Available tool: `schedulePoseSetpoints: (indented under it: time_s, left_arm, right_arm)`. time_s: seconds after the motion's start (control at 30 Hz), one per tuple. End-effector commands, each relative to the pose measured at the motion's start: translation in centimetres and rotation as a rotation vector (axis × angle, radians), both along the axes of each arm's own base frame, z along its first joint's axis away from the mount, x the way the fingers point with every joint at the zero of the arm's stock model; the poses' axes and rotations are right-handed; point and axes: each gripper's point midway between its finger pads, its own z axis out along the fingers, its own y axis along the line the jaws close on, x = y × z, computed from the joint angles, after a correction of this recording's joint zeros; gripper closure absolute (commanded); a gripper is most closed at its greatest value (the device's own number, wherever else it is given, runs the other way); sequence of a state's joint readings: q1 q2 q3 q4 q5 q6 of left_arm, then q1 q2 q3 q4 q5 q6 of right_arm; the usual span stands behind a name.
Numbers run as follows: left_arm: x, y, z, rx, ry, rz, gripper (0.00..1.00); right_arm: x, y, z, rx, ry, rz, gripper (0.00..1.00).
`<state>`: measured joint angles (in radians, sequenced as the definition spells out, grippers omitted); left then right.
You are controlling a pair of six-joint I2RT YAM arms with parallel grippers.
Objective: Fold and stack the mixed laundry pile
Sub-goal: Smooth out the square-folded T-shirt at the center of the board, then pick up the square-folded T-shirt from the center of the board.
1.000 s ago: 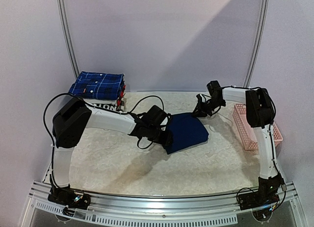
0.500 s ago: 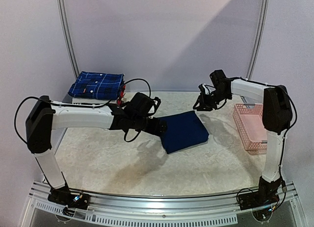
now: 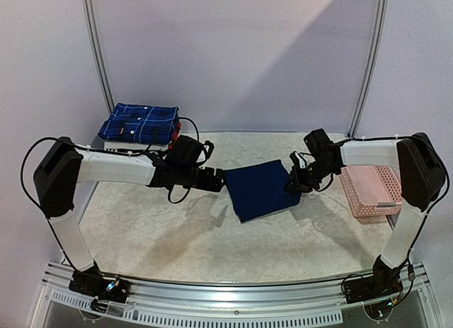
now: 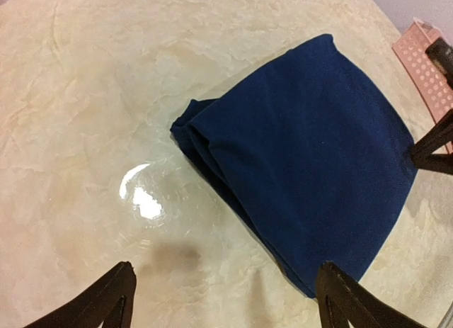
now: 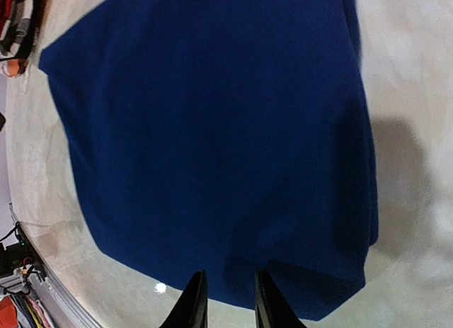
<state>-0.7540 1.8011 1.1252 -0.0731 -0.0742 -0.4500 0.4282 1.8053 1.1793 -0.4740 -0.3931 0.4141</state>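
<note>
Well, seen from above, the dark-blue plaid shirt with thin white lines [image 3: 139,122] lies folded at about ten o'clock on the cream marble-patterned tabletop [image 3: 177,236]. It tops a small stack of white and black folded garments with black lettering [image 3: 175,132], against the back wall. From there the left arm reaches toward the middle of the table, and the left gripper [image 3: 218,181] hangs just beside the nine o'clock edge of the navy T-shirt [image 3: 258,190] without touching it. In its wrist view the two dark fingers [image 4: 117,300] stand wide apart with only bare tabletop between them, so this pincer is released and holds nothing. The T-shirt [image 4: 311,158] lies at the centre of the table, folded into a compact, roughly square packet, flat on the surface, with its layered folds showing along the side nearest the left arm. No print shows on its upper face. At the packet's three o'clock edge sits the right gripper [image 3: 292,185]. Its wrist view looks down across the cloth [image 5: 212,144], and its fingers [image 5: 192,303] stand close together with a narrow gap right at the hem. I cannot tell whether they pinch the fabric or merely rest over it. Farther toward three o'clock, apart from the shirt, stands the pink plastic lattice basket [image 3: 371,190].
</note>
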Motion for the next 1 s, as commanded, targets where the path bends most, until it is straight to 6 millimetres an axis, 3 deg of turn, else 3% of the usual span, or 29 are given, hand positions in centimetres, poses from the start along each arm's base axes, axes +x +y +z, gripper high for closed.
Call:
schedulePoseSetpoints:
  time_s: [0.0, 0.17, 0.3, 0.7, 0.97]
  left_arm:
    - [1.5, -1.5, -1.0, -0.106, 0.037, -0.015, 0.11]
    - [2.8, -2.1, -2.2, -0.108, 0.071, -0.012, 0.15]
    - [3.4, -2.2, -4.8, -0.081, 0.135, 0.003, 0.17]
    - [7.4, -2.5, -7.5, -0.137, 0.183, 0.062, 0.27]
    - [8.2, -3.2, -9.5, -0.151, 0.230, 0.074, 0.40]
  right_arm:
    - [-0.2, -1.3, -1.3, -0.031, -0.028, -0.058, 0.77]
    - [-1.3, -2.7, -4.1, -0.100, 0.013, -0.085, 0.79]
    - [-2.1, -3.4, -5.5, -0.123, 0.034, -0.091, 0.79]
    - [-3.0, -3.5, -7.0, -0.117, 0.059, -0.089, 0.79]
    - [-3.4, -3.5, -7.5, -0.113, 0.071, -0.088, 0.80]
